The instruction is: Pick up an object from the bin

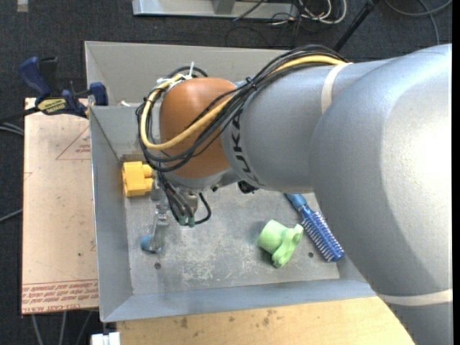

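The hand (154,237) hangs low at the left of the bin (108,214); whether it is apart or together I cannot tell. The nearest thing is a yellow block (135,178), just beyond it by the left wall. It is probably light and stiff, best pinched across flat opposite faces.

Grey arm (359,164), orange cover (195,124), looped cables (284,65)

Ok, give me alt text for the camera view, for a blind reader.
The arm's gripper hangs low at the left of the grey bin, near a yellow block. A green lump and a blue brush lie to its right.
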